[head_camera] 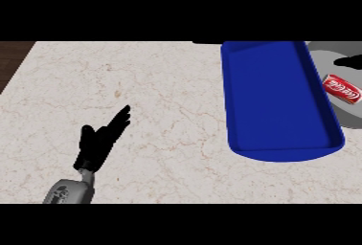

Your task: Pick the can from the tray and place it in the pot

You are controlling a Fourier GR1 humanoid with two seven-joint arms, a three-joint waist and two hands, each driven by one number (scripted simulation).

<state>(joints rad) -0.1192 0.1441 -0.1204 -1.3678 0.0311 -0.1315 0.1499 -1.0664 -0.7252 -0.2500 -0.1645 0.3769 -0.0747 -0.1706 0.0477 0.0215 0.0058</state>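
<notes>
— Red can (343,89), a smooth cylinder with white lettering, lies on its side inside the grey pot (326,53) at the right edge. I'd judge the placing done.
— And the tray?
— Glossy blue tray (279,95), long with a rounded raised rim, just beside the pot, nothing in it.
— The hands?
— Left hand (99,141) rests well apart on the veined marble worktop (141,86), spread and holding nothing. A dark shape over the pot may be the right hand (351,61); its state I cannot tell.
</notes>
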